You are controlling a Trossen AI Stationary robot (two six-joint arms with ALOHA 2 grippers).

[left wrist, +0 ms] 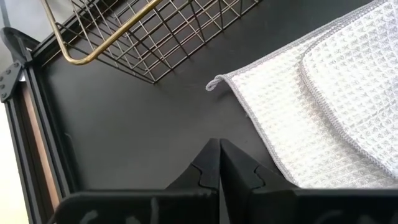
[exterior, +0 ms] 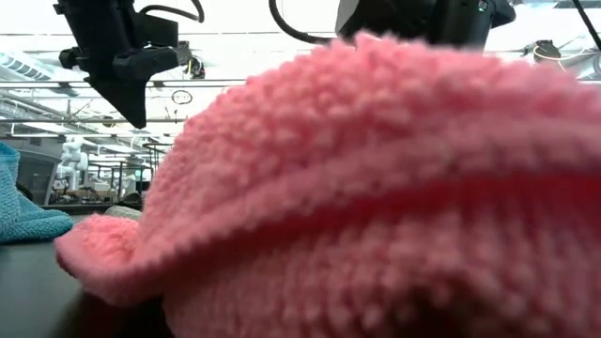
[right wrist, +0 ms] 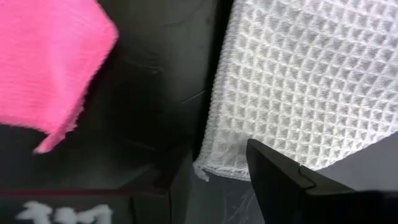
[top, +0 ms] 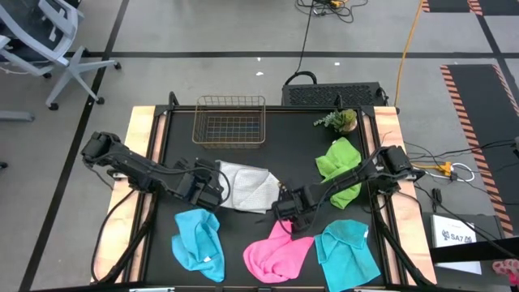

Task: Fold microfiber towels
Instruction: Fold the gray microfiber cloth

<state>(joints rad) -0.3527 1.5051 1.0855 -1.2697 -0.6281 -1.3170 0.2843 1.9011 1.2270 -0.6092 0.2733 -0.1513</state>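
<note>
White towel (top: 246, 186) lies mid-table, partly folded, one layer lapped over another; it sits between the two grippers.

Left gripper (top: 212, 189): fingers shut on nothing, tips just beside the towel's near edge, above bare table (left wrist: 124, 137).

Right gripper (top: 284, 207): jaws parted, one finger (right wrist: 280, 180) at the towel's hem. No cloth is pinched yet.

Risks, judged:
- Only the top layer may be caught by the right gripper, so the fold would be dragged open rather than squared.
- The pink towel (top: 278, 253) lies just beside the right gripper and could be snagged or pushed along.
- A pull toward the basket (top: 229, 122) could catch the corner on the wire.

Materials: the white towel is waffle-weave with a grey stitched hem, limp and thin. The pink towel is looped pile, bunched into a hump. The basket is copper-toned wire grid, rigid. Two blue towels (top: 199, 242) and a green towel (top: 338, 160) lie crumpled, unfolded.
</note>
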